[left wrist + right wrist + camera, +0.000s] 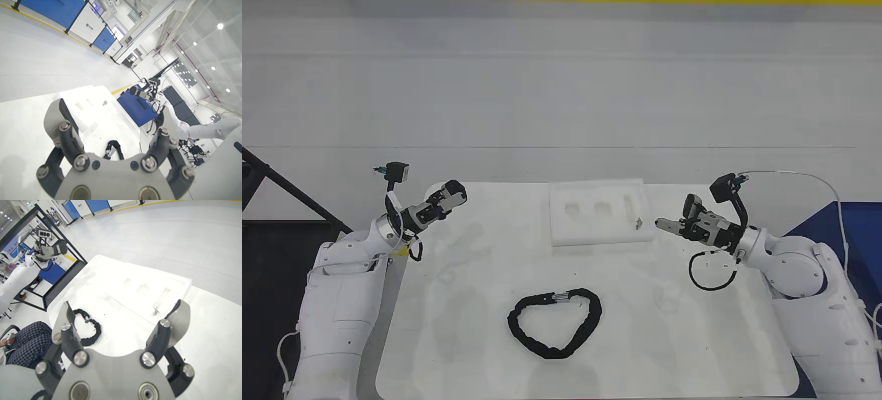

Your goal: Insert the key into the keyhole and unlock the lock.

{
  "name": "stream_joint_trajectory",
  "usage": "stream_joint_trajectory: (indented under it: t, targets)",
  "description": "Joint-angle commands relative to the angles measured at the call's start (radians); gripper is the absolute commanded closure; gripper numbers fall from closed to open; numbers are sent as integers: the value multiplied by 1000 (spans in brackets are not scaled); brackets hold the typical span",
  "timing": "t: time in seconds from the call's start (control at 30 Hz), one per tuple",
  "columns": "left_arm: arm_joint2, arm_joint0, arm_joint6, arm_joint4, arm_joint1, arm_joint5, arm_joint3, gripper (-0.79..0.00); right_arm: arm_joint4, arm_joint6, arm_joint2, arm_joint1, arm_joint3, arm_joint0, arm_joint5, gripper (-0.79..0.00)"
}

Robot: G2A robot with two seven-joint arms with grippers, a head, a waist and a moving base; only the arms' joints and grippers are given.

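Note:
A black fabric-sleeved chain lock lies in a closed loop at the table's front middle, its metal lock body at the loop's far side. It also appears as the lock and the lock. A small metal key rests on the right edge of a white foam tray; I see the key and the key too. My left gripper hovers open over the table's far left corner. My right gripper hangs open just right of the key, empty.
The white foam tray has three shallow recesses and sits at the table's back middle. The white table top ends close to both arms. A black frame stands off the left side. A seated person's legs are beside the table.

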Motion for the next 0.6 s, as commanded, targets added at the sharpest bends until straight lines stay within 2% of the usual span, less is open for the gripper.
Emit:
stream_joint_trajectory:
  t: [0.0,0.37,0.57]
  targets:
    - [0,0,0,0,0,0,0,-785,0,0,0,0,0,0,0,-784]
    - [0,0,0,0,0,0,0,-785,-13,-6,-25,-2,-4,-7,9,-785]
    - [0,0,0,0,0,0,0,-785,29,103,-122,-9,52,44,17,-785]
